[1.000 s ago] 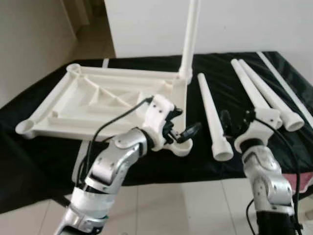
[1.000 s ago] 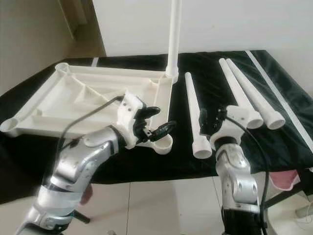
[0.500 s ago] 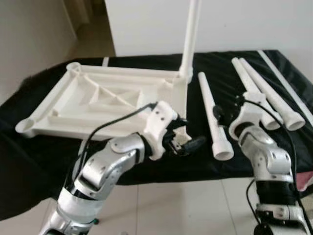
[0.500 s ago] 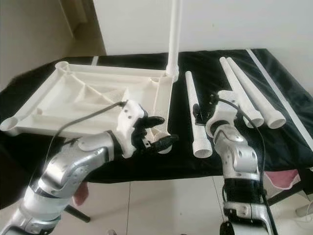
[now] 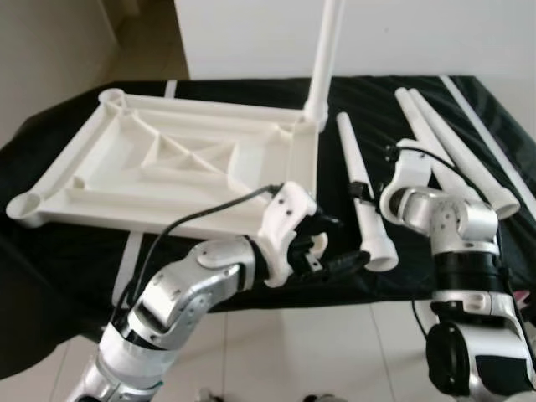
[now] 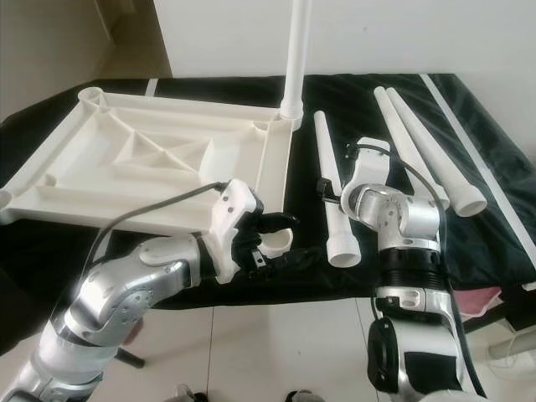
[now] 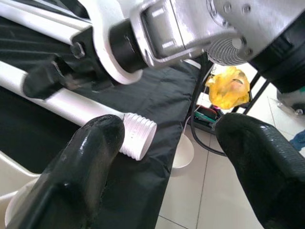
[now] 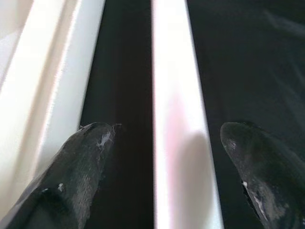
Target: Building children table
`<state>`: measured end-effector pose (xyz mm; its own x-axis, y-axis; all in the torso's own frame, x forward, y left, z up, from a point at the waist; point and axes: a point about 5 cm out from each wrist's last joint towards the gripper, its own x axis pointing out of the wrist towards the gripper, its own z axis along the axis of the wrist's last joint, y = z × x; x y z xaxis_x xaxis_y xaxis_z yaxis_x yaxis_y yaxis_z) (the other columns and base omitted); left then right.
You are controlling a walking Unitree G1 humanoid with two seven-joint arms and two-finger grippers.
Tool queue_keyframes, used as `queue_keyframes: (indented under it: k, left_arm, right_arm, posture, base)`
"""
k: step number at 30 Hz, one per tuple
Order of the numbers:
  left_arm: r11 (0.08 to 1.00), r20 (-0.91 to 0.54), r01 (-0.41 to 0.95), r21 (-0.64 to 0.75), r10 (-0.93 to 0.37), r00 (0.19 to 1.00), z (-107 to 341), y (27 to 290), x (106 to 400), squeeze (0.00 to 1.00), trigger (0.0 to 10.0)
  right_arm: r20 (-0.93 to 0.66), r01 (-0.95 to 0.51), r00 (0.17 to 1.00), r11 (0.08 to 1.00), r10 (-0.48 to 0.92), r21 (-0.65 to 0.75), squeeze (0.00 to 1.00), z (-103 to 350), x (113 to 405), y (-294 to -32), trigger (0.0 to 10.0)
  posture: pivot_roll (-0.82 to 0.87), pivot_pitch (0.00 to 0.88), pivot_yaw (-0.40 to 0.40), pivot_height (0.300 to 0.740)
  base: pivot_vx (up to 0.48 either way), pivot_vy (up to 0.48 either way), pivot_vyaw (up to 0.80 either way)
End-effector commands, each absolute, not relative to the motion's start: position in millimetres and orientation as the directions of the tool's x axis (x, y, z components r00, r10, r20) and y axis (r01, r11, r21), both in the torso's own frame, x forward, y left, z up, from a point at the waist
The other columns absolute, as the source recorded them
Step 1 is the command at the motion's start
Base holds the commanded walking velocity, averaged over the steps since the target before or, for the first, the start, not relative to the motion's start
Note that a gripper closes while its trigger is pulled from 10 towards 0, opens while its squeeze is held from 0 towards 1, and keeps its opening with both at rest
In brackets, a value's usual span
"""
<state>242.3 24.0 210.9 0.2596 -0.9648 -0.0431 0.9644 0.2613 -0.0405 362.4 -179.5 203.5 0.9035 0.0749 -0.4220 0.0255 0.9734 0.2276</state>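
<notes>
Your right hand (image 8: pixel 157 157) hung spread wide and empty astride the loose white tapered plastic leg (image 6: pixel 332 198), its length running along the fingers; the left hand (image 6: pixel 272 243) gaped empty too.

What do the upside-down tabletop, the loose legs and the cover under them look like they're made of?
Tabletop: likely moulded plastic, matte off-white, with ribs and corner sockets cast in.
Loose legs: probably the same plastic, smooth and hollow; the left wrist view shows a threaded end.
Cover: black cloth, judging by its wrinkles and drape.
</notes>
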Motion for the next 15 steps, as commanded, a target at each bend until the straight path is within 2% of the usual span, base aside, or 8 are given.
queue_keyframes:
  k: [1, 8, 15]
  left_arm:
    - [0.081, -0.037, 0.995, -0.058, -0.996, 0.079, 211, 21, 229, 0.0, 10.0]
    - [0.092, -0.035, 0.994, -0.059, -0.995, 0.09, 212, 22, 229, 0.0, 10.0]
    - [0.11, -0.032, 0.992, -0.063, -0.994, 0.108, 215, 22, 230, 0.0, 10.0]
  right_arm:
    - [-0.457, 0.016, 0.884, 0.969, 0.101, 0.245, 0.0, 203, 363, -175, 10.0]
    - [-0.497, -0.001, 0.861, 0.976, 0.112, 0.219, 0.0, 203, 364, -171, 10.0]
    - [-0.619, -0.01, 0.779, 0.989, 0.098, 0.145, 0.0, 184, 360, -172, 10.0]
  posture:
    - [-0.05, 0.151, -0.024, 0.74]
    - [-0.04, 0.152, -0.031, 0.74]
    - [-0.04, 0.148, -0.037, 0.74]
  base:
    - [0.0, 0.0, 0.0]
    - [0.0, 0.0, 0.0]
    - [0.0, 0.0, 0.0]
